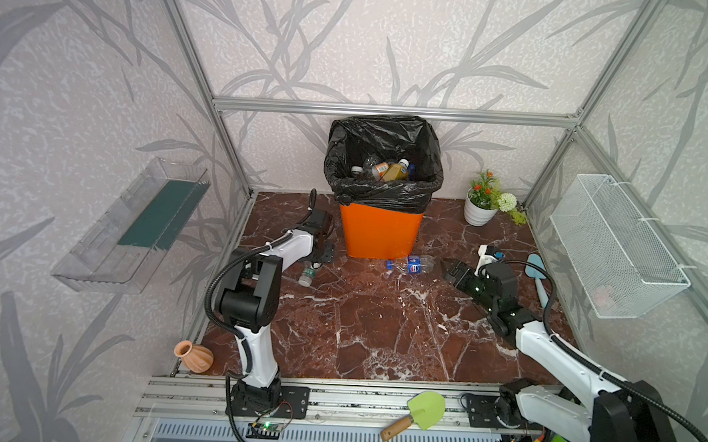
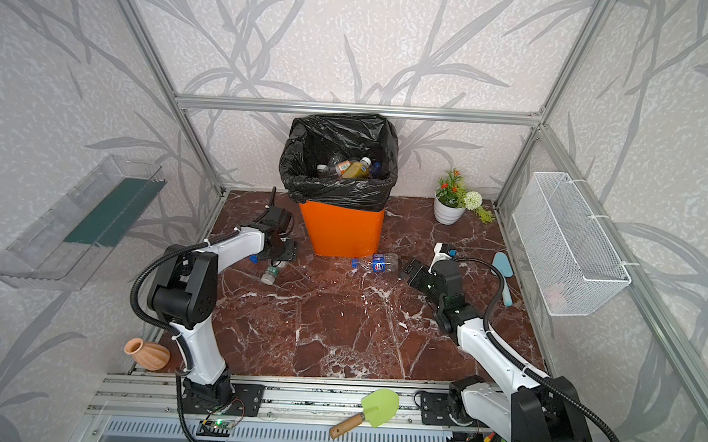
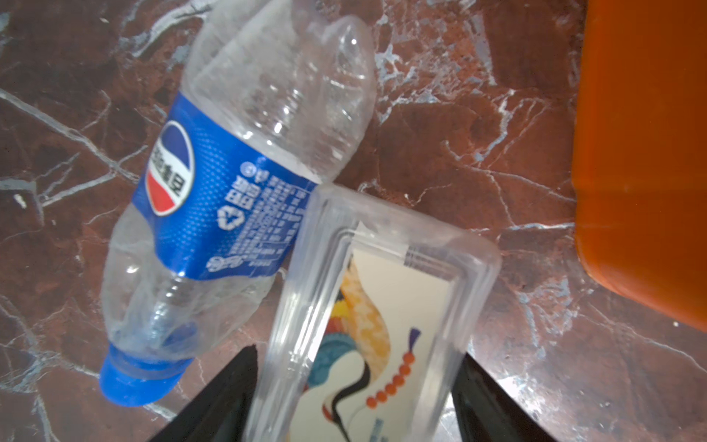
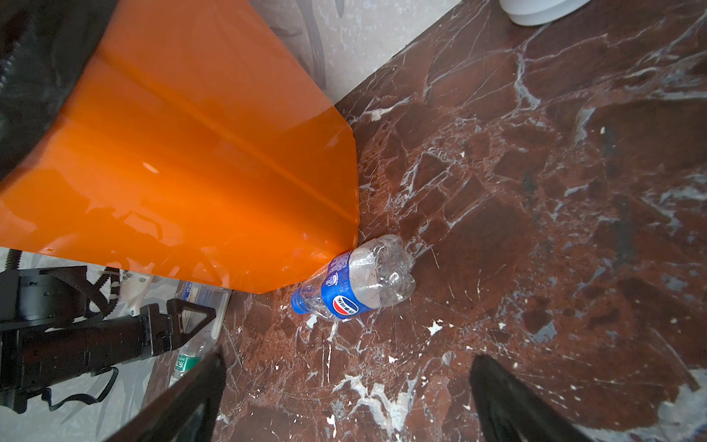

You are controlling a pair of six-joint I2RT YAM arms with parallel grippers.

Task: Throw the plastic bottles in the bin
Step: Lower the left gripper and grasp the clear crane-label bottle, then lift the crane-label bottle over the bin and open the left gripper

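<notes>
The left gripper (image 3: pixel 359 354) has its black jaws set along both long sides of a clear, squarish green-labelled plastic bottle (image 3: pixel 382 275) with a colourful print showing through. Whether they press it cannot be told. Touching that bottle's corner, outside the jaws, a crushed clear plastic bottle with a blue label and blue cap (image 3: pixel 229 183) lies on its side on the red-brown marble floor (image 3: pixel 478 134).

The right gripper (image 4: pixel 348 354) is spread wide and empty. Ahead of it a second blue-labelled clear bottle (image 4: pixel 359 285) lies along the front of the tall orange plastic bin (image 1: pixel 379 231), touching its base corner. Its cap points toward the left arm and its base toward the right gripper. More bottles (image 1: pixel 394 171) lie heaped inside the bin's black liner. A white pot of artificial flowers (image 1: pixel 478 207) and a pale blue brush (image 1: pixel 537 273) sit well apart, to the right.
</notes>
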